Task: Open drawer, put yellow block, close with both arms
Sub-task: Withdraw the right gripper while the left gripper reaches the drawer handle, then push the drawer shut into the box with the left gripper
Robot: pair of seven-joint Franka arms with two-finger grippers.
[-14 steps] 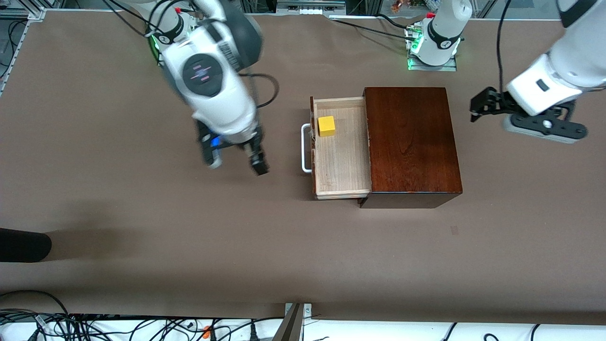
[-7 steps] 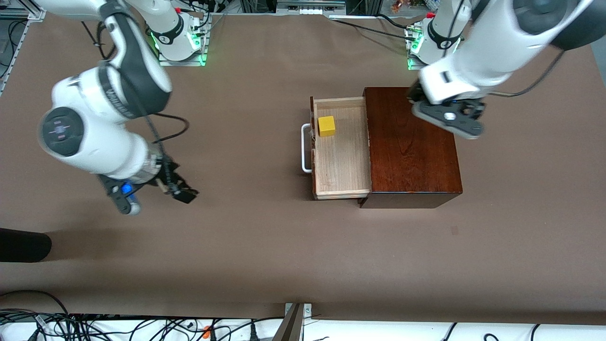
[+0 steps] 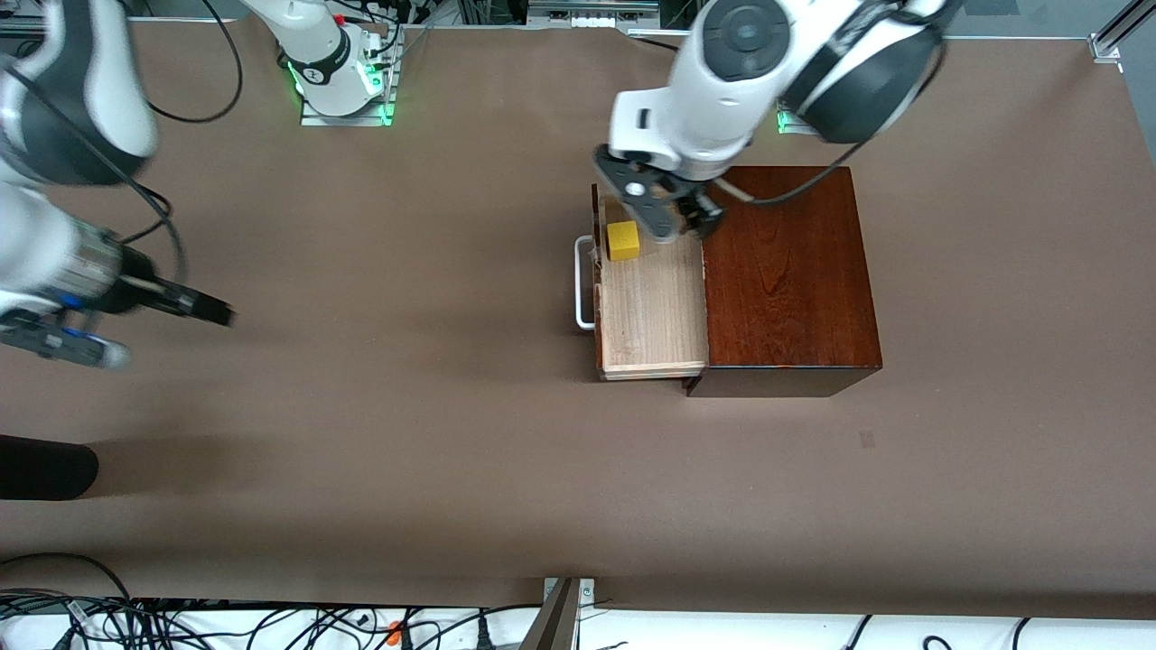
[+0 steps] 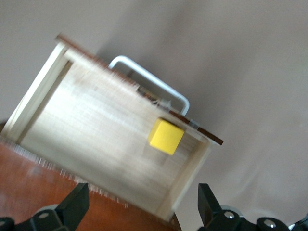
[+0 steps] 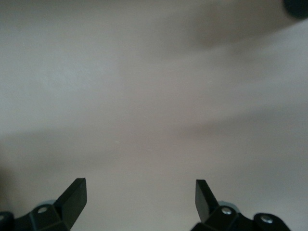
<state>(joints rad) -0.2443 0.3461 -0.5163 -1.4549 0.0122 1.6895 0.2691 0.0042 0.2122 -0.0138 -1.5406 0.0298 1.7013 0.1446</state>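
Note:
The drawer (image 3: 652, 316) stands pulled out of the reddish-brown box (image 3: 786, 271), its white handle (image 3: 582, 282) toward the right arm's end of the table. The yellow block (image 3: 623, 241) lies in the drawer, close to the drawer front. My left gripper (image 3: 694, 219) hangs open and empty over the drawer where it meets the box. The left wrist view shows that gripper (image 4: 142, 197) open above the drawer (image 4: 91, 125) and the block (image 4: 166, 136). My right gripper (image 3: 206, 311) is open and empty over bare table at the right arm's end; the right wrist view shows it (image 5: 139, 188) over tabletop only.
A dark object (image 3: 45, 467) juts over the table edge at the right arm's end, nearer the front camera. Cables (image 3: 181, 623) run along the near edge. The arm bases (image 3: 339, 81) stand at the table's edge farthest from the front camera.
The left arm swung from the left arm's end, across the box, to over the open drawer. The right arm moved away from the drawer toward its own end. Drawer and block stayed put.

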